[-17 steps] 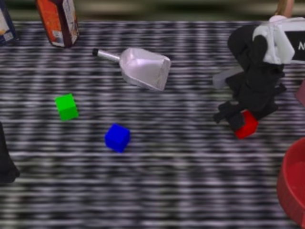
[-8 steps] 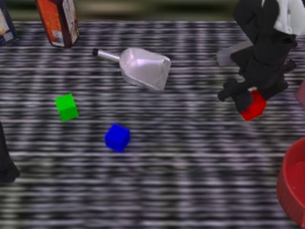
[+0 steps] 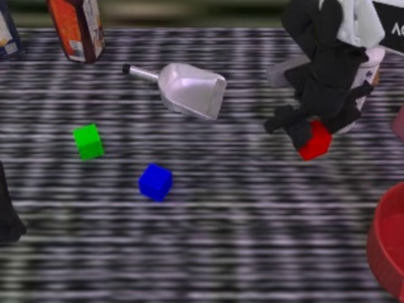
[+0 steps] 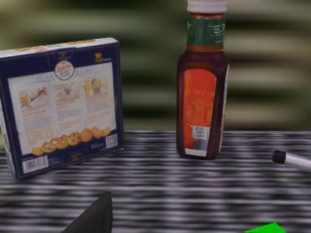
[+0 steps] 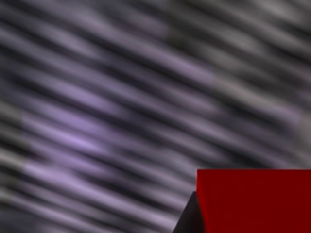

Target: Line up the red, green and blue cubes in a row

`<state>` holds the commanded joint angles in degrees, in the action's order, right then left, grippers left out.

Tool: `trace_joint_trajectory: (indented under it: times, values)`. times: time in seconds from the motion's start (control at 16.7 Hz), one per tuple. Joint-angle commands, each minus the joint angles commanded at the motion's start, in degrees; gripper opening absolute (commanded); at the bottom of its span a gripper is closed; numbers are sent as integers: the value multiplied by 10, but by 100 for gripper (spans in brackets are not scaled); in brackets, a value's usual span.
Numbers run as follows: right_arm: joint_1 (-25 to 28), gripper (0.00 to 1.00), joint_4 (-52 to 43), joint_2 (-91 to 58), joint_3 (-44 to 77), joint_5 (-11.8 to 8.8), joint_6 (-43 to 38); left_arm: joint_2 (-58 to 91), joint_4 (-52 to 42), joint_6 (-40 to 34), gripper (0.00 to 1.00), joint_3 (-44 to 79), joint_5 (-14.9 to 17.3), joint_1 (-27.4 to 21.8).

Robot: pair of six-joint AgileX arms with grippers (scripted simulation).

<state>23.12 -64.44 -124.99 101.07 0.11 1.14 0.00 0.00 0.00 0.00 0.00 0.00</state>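
The right gripper (image 3: 308, 134) grasps the red cube (image 3: 317, 141) between its jaws, off the table. The green cube (image 3: 88, 141) and blue cube (image 3: 155, 182) lie far left of those jaws. The left arm is parked at the left edge; I cannot tell its jaw state.

The right claw (image 3: 307, 134) grips the red cube (image 3: 316, 141) at the table's right, well apart from the green cube (image 3: 88, 141) and blue cube (image 3: 155, 182).

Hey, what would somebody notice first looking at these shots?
Probably the right pincer at the table's right, shut on the bright red cube. Next, the green cube and blue cube lying apart at the left, with a silver scoop behind them.
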Motion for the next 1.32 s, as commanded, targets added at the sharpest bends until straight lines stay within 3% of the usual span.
trace_joint_trajectory:
  times: [0.72,0.9,1.32]
  values:
    - [284,0,-108,-95,183,14,-514,0,0,0,100,0,0,0]
    - [319,0,-115,-97,204,18,-565,0,0,0,100,0,0,0]
    - [321,0,-105,-96,195,17,-569,0,0,0,100,0,0,0]
